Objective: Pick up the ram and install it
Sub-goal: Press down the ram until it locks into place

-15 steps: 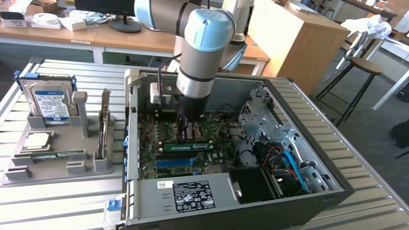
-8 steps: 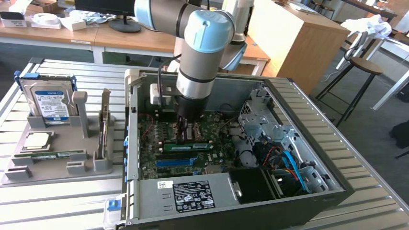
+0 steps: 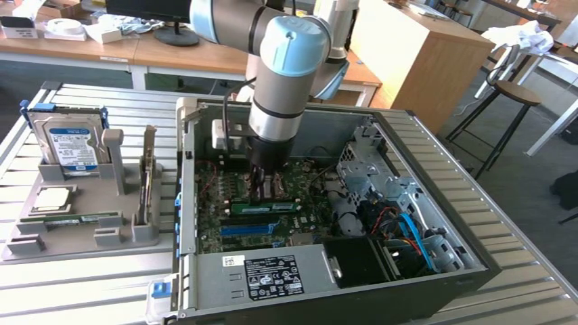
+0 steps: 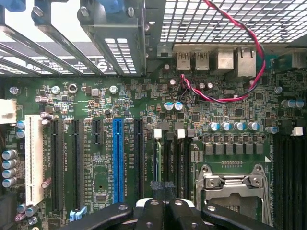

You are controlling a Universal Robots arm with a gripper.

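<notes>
Inside the open case: the ram stood on edge in the motherboard, beside the blue slot.
Pincer: clenched, fingertips down on the ram's top edge.
Tabletop: a grey holder carried another stick.

**Layout: open case on table, holder stand beside it**

We saw the computer case lying open on the slatted table, the motherboard inside it. The gripper reached down into the case, over a ram stick seated on the motherboard. A holder stand sat at the exterior view's left, carrying a hard drive upright.
</notes>
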